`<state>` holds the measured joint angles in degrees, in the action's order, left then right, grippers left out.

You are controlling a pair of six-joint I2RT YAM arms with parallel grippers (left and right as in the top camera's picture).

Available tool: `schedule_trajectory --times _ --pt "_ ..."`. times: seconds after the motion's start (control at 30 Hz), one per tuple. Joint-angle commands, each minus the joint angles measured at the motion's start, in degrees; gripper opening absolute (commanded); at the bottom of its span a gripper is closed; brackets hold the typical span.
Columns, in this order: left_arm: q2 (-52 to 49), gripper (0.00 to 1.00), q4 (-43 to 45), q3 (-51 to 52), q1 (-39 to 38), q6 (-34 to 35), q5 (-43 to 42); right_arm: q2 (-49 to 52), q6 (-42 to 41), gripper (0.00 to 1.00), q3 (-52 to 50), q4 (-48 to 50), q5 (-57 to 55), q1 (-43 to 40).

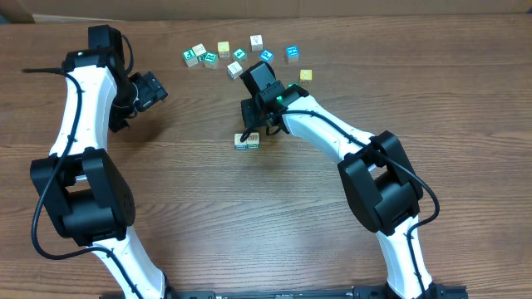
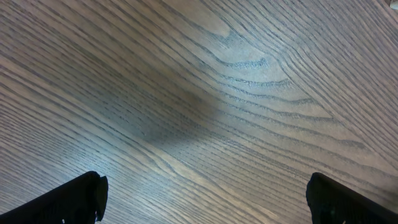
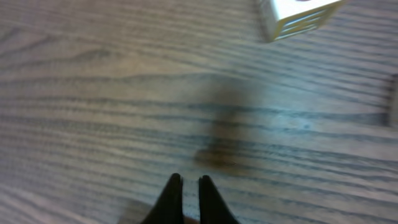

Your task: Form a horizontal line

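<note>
A short row of two tiny cubes [image 1: 246, 141] lies side by side near the table's middle, a pale one on the left and a teal-edged one on the right. My right gripper [image 1: 248, 131] hangs just behind this row. In the right wrist view its fingers [image 3: 189, 182] stand shut with only a hairline gap and nothing between them. A white-faced cube with yellowish sides [image 3: 297, 17] lies ahead of the tips, apart from them. My left gripper [image 1: 156, 90] hovers at the far left, jaws wide open [image 2: 205, 200] over bare wood.
Several loose cubes are scattered along the back, from a white and teal pair [image 1: 196, 55] to a blue one [image 1: 292, 53]. A yellow cube [image 1: 306, 75] and a white cube [image 1: 234, 69] lie close to the right wrist.
</note>
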<state>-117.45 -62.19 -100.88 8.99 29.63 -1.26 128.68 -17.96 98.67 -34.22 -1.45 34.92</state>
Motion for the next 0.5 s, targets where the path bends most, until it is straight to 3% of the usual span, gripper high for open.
schedule_trajectory --times 0.0,0.47 --pt "-0.02 1.0 -0.13 -1.22 0.0 -0.5 0.37 0.04 0.17 0.08 0.31 -0.39 3.1 0.31" --pt "-0.02 1.0 -0.13 -1.22 -0.02 -0.5 0.37 0.04 0.17 0.09 0.28 -4.76 3.06 0.39"
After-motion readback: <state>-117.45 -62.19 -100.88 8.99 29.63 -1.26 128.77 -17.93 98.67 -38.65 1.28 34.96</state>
